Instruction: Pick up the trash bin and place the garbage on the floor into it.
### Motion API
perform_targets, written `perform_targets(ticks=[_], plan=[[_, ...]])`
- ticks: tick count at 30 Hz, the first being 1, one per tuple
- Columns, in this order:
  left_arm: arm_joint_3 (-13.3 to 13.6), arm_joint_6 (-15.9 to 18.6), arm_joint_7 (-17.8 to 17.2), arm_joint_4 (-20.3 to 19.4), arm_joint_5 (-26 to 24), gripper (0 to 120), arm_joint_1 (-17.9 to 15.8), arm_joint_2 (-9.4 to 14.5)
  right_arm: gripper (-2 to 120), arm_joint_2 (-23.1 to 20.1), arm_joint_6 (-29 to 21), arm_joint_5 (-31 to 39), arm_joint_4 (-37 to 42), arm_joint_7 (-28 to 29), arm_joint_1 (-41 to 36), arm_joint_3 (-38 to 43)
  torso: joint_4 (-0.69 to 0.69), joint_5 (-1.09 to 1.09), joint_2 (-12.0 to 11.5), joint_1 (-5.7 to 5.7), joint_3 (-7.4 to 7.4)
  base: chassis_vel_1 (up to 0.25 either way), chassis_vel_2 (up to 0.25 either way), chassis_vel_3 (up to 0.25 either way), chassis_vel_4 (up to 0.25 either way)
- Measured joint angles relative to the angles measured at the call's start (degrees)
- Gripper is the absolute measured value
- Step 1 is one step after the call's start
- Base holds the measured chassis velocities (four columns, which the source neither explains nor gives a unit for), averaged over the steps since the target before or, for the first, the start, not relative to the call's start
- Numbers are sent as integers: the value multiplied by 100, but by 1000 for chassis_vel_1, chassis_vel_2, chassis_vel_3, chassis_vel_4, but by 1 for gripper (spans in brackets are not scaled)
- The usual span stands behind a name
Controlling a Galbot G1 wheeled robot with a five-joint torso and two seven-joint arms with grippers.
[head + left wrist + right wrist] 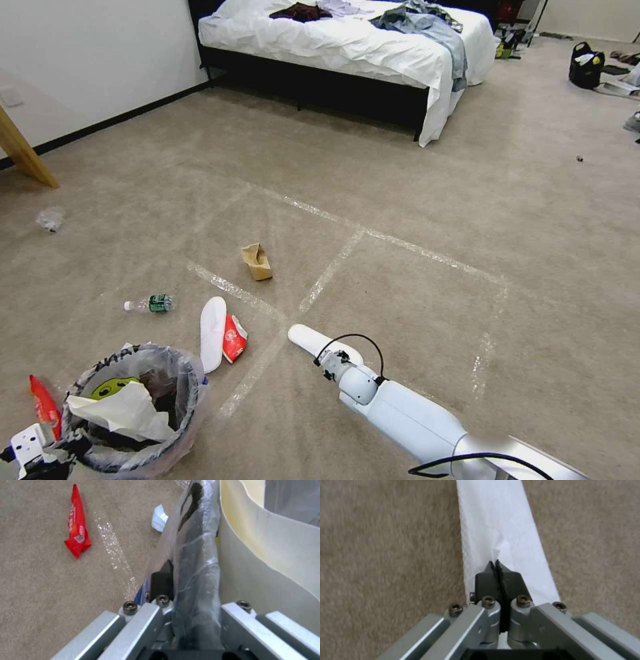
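1. The left gripper (186, 610) sits at the near left of the head view, its fingers closed over the bag-wrapped rim of the trash bin (175, 395); the bin rests low over the carpet (413, 200) at the robot's left, with crumpled white paper (127, 410) and a yellow smiley face inside it.
2. The right gripper (497, 566) is out in front of the robot, its pads pressed together on the end of a white slipper sole (500, 525); that sole points away from the arm over the carpet.
3. A second white slipper sole (212, 332) lies just beyond the bin, touching a red wrapper (233, 339); another red wrapper (76, 522) lies just left of the bin.
4. A small green-labelled bottle (150, 304) lies beyond the bin; a brown cardboard scrap (257, 261) lies beyond it toward the bed (347, 40); a clear plastic scrap (51, 219) lies well apart at far left.
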Motion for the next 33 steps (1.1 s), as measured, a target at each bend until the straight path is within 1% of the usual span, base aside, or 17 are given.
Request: perform_targets(ticks=[7,8,9,11,12,15,16,18,19,21,22,24,25,27,28,30,33], plan=[[25,84,-15,-96,-42,1,11,25,0,-235,-6,402,752,98,-103,307,1,1,0,0,0,0,0,0,0],[38,109,-15,-136,-80,1,12,39,0,-369,6,594,1149,110,-152,501,0,0,0,0,0,0,0,0,0],[38,109,-15,-136,-80,1,12,39,0,-369,6,594,1149,110,-152,501,0,0,0,0,0,0,0,0,0],[67,147,-6,-209,-133,1,10,66,0,-609,152,824,1798,102,-225,847,1,1,0,0,-1,0,0,0,0],[67,147,-6,-209,-133,1,10,66,0,-609,152,824,1798,102,-225,847,1,1,0,0,-1,0,0,0,0],[119,208,-6,-321,-249,1,-2,97,0,-868,447,1100,2519,16,-300,1222,0,1,0,0,0,0,0,0,0],[119,208,-6,-321,-249,1,-2,97,0,-868,447,1100,2519,16,-300,1222,0,1,0,0,0,0,0,0,0],[170,271,-26,-425,-336,1,-3,134,0,-1015,766,1289,3049,-105,-335,1504,-1,1,0,0,0,0,0,0,0],[170,271,-26,-425,-336,1,-3,134,0,-1015,766,1289,3049,-105,-335,1504,-1,1,0,0,0,0,0,0,0],[211,357,-68,-530,-456,1,-18,188,0,-1056,1153,1428,3446,-277,-317,1682,0,0,0,0,0,0,0,0,0],[211,357,-68,-530,-456,1,-18,188,0,-1056,1153,1428,3446,-277,-317,1682,0,0,0,0,0,0,0,0,0],[241,439,-128,-636,-593,1,-43,245,0,-1059,1549,1609,3711,-478,-240,1741,0,0,0,0,0,0,0,0,0],[241,439,-128,-636,-593,1,-43,245,0,-1059,1549,1609,3711,-478,-240,1741,0,0,0,0,0,0,0,0,0],[255,510,-171,-726,-699,1,-51,337,0,-1045,1971,1836,3965,-739,-139,1737,0,0,0,0,0,0,0,0,0],[255,510,-171,-726,-699,1,-51,337,0,-1045,1971,1836,3965,-739,-139,1737,0,0,0,0,0,0,0,0,0],[256,591,-265,-797,-878,1,-64,455,0,-948,2407,2142,4201,-953,-13,1637,0,0,0,0,0,0,0,0,0],[256,651,-348,-825,-1033,1,-85,555,0,-844,2627,2465,4372,-1132,98,1522,1,0,0,0,0,0,0,0,0]])
